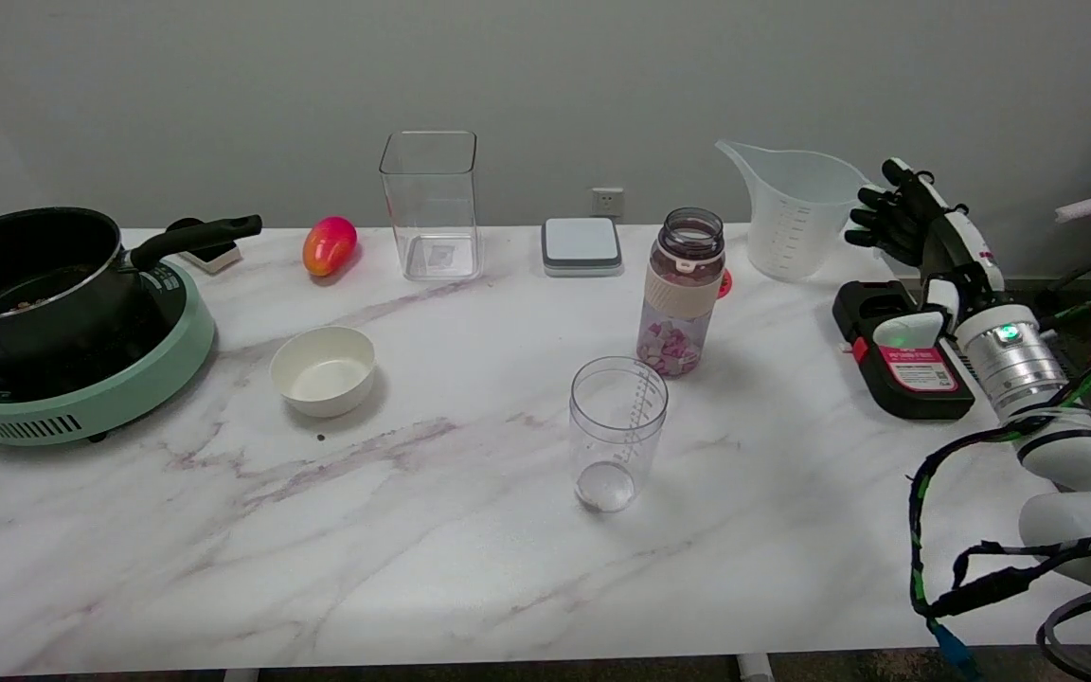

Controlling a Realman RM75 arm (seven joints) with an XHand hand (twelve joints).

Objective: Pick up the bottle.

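Pink bits sit in the bottle (684, 292), untouched mid-table. My right hand (907, 220) hangs well off to the side, fingers loosely curled, holding nothing, so basically everything's left.

The table (413, 568) is white marble veined in mauve-grey; at the left of the frame a black saucepan (25, 275) sits on a mint-green hotplate (100, 398), with a cream bowl (323, 369) nearby. A mango (329, 245) — red fading to orange — lies at the upper middle. The clear bottle (683, 294) has a beige band and pink-and-white pieces inside — the right hand (901, 218) is black and white.
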